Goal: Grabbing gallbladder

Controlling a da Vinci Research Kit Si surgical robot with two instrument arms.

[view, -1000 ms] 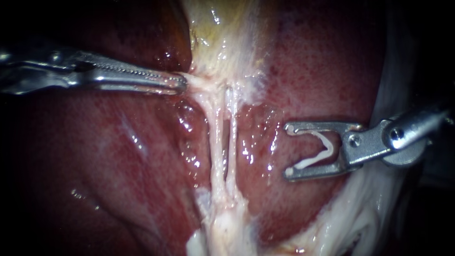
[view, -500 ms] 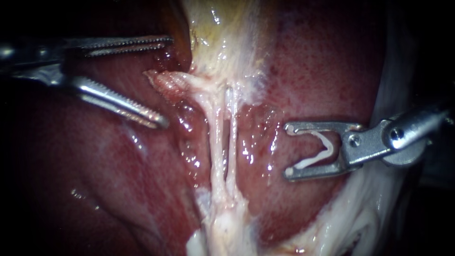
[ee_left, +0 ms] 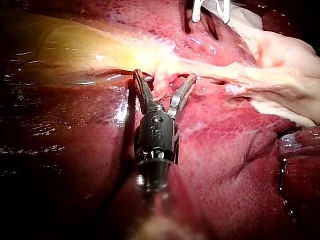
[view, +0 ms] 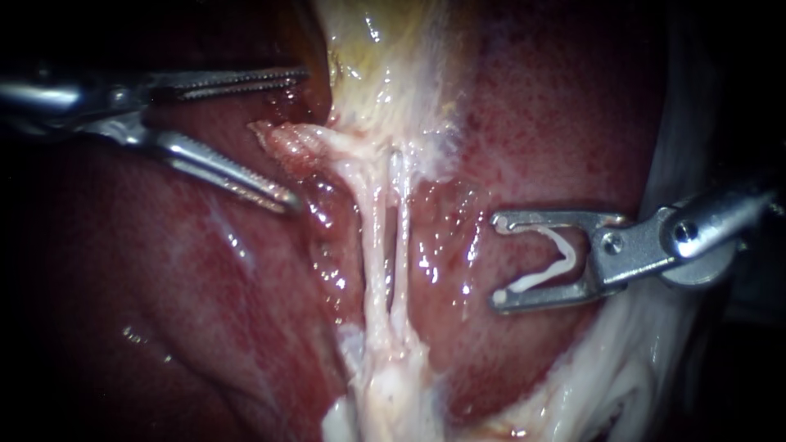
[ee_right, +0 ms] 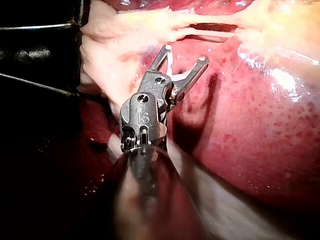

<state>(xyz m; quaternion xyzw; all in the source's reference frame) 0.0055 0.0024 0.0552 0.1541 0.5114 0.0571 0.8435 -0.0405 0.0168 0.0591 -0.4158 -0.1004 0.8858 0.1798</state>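
endoscope, left to right:

- left instrument (view: 298, 139) comes in from the upper left of the frame. Its toothed jaws are spread wide and grip nothing. The upper jaw lies level, the lower jaw angles down and right, with its tip just beside the wet tissue left of the tubes (view: 378, 245).
- pink ragged flap (view: 282, 141) at the gallbladder's lower end sits in the gap between the two jaw tips. It is not clamped, and I can't tell whether the lower tip touches it.
- liver (view: 164, 295) is dark red and glossy and fills the lower left. More of it, speckled, lies right of centre.
- gallbladder (view: 385, 57) is at top centre, pale yellow-white, narrowing downward into the flap and tubes.
- the two pale tubes run side by side down the centre with a narrow slit between them. They merge into whitish tissue at bottom centre.
- right instrument (view: 499, 260) enters from the right edge at mid-height, jaws pointing left. They stand far apart but carry a white V-shaped clip (view: 550, 260) seated between them, a leg against each jaw. The tips are over liver, apart from the tubes.
- pale fatty tissue (view: 630, 376) is at lower right, under the right instrument's shaft.

left wrist view: the spread jaws straddle the flap, and the yellowish gallbladder is beside them.
right wrist view: the clip sits in the jaws, and the tubes are ahead, not touching.
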